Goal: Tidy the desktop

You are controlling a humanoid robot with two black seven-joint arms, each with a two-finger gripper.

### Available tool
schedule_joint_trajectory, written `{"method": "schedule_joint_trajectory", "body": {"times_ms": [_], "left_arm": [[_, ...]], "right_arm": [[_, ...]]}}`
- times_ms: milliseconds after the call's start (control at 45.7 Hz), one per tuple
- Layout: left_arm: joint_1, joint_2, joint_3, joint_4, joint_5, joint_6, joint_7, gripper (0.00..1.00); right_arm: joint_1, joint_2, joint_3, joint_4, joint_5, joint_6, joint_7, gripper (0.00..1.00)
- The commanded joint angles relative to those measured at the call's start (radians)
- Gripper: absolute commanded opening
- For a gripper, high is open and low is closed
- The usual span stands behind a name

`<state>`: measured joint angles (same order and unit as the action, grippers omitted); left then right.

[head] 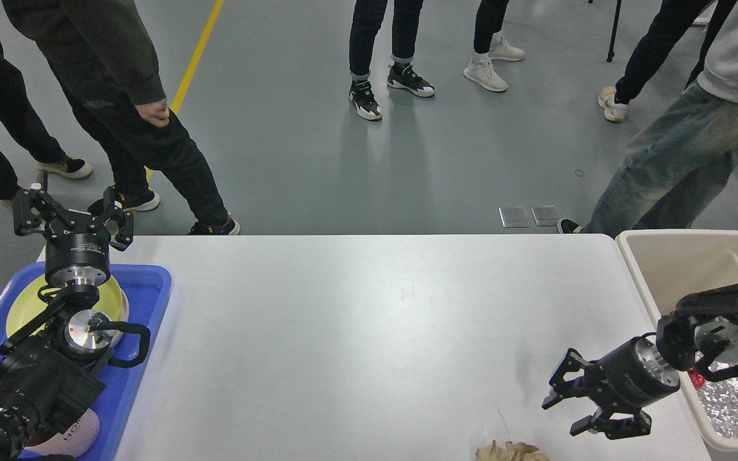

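Large white rectangular desktop [356, 333] with rounded corners and matte surface fills the middle of the view, running from the far edge by the grey floor [318, 153] to the near bottom edge. Crumpled tan paper scrap [511, 452] lies on its near edge, right of centre, partly cut off by the frame. Right gripper [571, 403] hovers just above and right of the scrap, fingers spread wide, holding nothing, pointing left. Beige plastic bin [631, 256] sits against the desktop's right edge; crinkled clear plastic [728, 397] shows inside. Blue plastic tray [151, 288] sits at the desktop's left edge, holding a pale yellow round plate [23, 314]. Left gripper [69, 214] is raised over the tray's far end, fingers open, empty. Several standing people's legs [382, 38] and shoes beyond the far edge.
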<state>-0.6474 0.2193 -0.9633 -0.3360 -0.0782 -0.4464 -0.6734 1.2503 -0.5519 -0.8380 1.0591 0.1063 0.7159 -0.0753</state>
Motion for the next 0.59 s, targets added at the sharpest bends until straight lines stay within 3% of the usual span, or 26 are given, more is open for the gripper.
{"method": "schedule_joint_trajectory", "body": {"times_ms": [0,197,372,569], "left_arm": [[0.000,0.000,0.000,0.000,0.000,0.000,0.000,0.96],[0.000,0.000,0.000,0.000,0.000,0.000,0.000,0.96],[0.000,0.000,0.000,0.000,0.000,0.000,0.000,0.96],[0.000,0.000,0.000,-0.001,0.000,0.000,0.000,0.96]], "right_arm": [[0.032,-0.016,0.022,0.002,0.010,-0.013,0.006,1.00],[0.089,-0.045,0.042,-0.011,0.010,-0.015,0.006,1.00],[0.293,-0.140,0.008,0.004,0.010,0.019,0.006,1.00],[0.590,-0.146,-0.191,0.004,0.003,0.057,0.008,1.00]]}}
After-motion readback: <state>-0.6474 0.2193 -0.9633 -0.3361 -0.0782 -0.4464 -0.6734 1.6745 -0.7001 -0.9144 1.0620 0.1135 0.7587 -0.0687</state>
